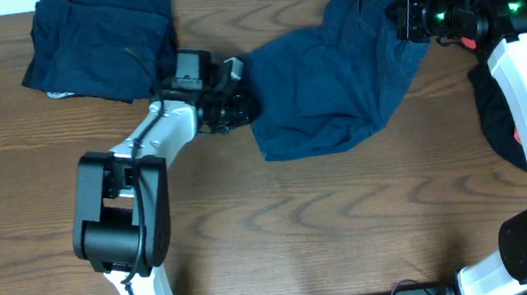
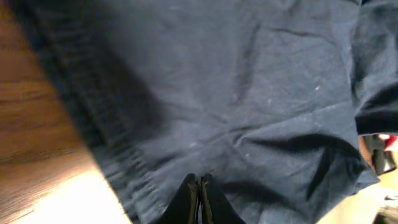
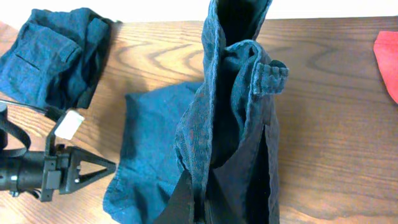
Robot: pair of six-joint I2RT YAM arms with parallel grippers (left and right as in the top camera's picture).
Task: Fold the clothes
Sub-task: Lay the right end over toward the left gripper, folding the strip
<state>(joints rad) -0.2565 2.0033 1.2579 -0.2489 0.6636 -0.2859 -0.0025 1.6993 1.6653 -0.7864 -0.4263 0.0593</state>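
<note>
A dark blue pair of shorts (image 1: 336, 83) lies spread across the table's middle right. My left gripper (image 1: 238, 105) is shut at the garment's left edge, its fingertips (image 2: 199, 183) pressed together on the cloth (image 2: 249, 93). My right gripper (image 1: 407, 17) is shut on the garment's upper right part and lifts it off the table. In the right wrist view the fingers (image 3: 202, 199) pinch the hanging fabric (image 3: 230, 112), with a belt loop showing.
A folded dark blue garment (image 1: 94, 42) lies at the table's back left, also in the right wrist view (image 3: 53, 56). Red and dark clothes (image 1: 495, 104) are heaped at the right edge, behind my right arm.
</note>
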